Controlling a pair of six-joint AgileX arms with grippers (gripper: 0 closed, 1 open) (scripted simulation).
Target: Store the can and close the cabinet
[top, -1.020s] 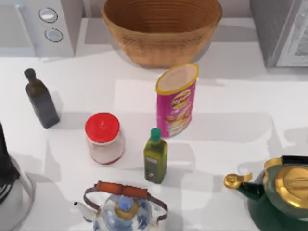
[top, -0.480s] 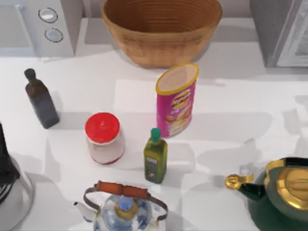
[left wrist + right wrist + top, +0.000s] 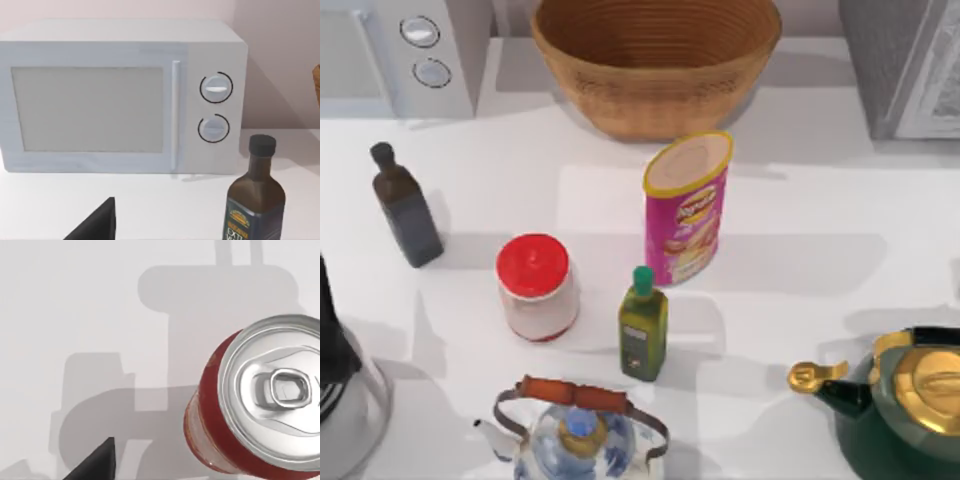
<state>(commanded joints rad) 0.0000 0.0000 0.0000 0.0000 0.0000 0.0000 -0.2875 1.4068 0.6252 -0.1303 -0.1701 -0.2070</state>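
A red can [image 3: 260,405] with a silver pull-tab lid stands upright on the white table [image 3: 75,315], seen from above in the right wrist view. A black corner of my right gripper [image 3: 97,462] shows beside it, apart from the can. The grey cabinet [image 3: 905,65] stands at the back right corner in the top view. A black corner of my left gripper [image 3: 97,222] hangs low over the table's left side, facing the microwave [image 3: 120,100] and a dark bottle [image 3: 255,200].
A wicker basket [image 3: 655,60] sits at the back middle. A pink chips tube [image 3: 687,205], red-lidded jar [image 3: 535,287], olive oil bottle [image 3: 643,325], dark bottle [image 3: 407,207], glass teapot [image 3: 575,435] and green kettle [image 3: 900,405] crowd the table.
Shadows on the table's right side have slid toward the right edge. None of the objects in the top view has moved.
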